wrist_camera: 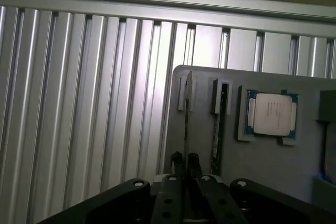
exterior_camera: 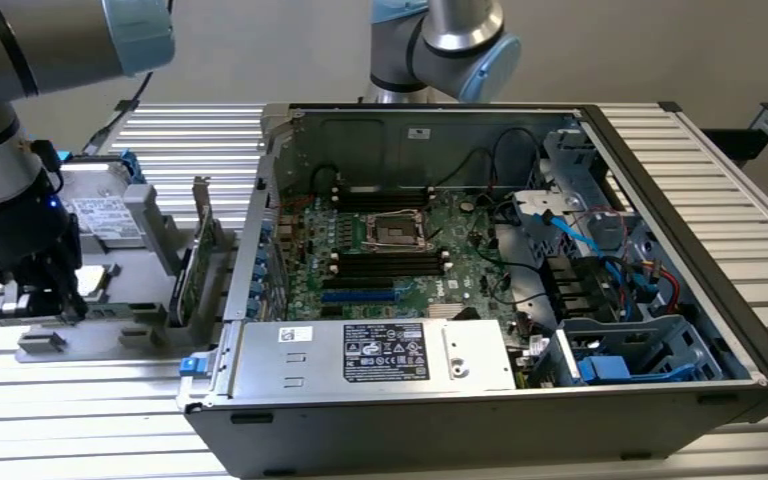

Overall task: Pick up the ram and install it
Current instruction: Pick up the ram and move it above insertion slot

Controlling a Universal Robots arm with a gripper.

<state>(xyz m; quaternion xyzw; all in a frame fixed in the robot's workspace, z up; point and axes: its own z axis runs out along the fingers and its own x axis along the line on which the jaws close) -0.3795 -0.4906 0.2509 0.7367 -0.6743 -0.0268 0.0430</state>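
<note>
The ram (wrist_camera: 186, 121) is a thin green stick seen edge-on, lifted out of its slot in the grey parts tray (wrist_camera: 262, 156). My gripper (wrist_camera: 185, 162) is shut near its middle, one finger on each side. In the exterior view my gripper (exterior_camera: 40, 300) is low over the tray (exterior_camera: 111, 335) at that view's left, and the ram is partly hidden behind the fingers there. The open computer case (exterior_camera: 704, 260) lies to the exterior view's right, with black memory slots (exterior_camera: 384, 262) on its motherboard.
A second green stick (wrist_camera: 220, 124) stands in the neighbouring slot, and a processor chip (wrist_camera: 271, 114) lies beside it. An upright expansion card (exterior_camera: 201, 250) and a silver hard drive (exterior_camera: 97, 215) stand on the tray. A power supply (exterior_camera: 371, 355) fills the case's front.
</note>
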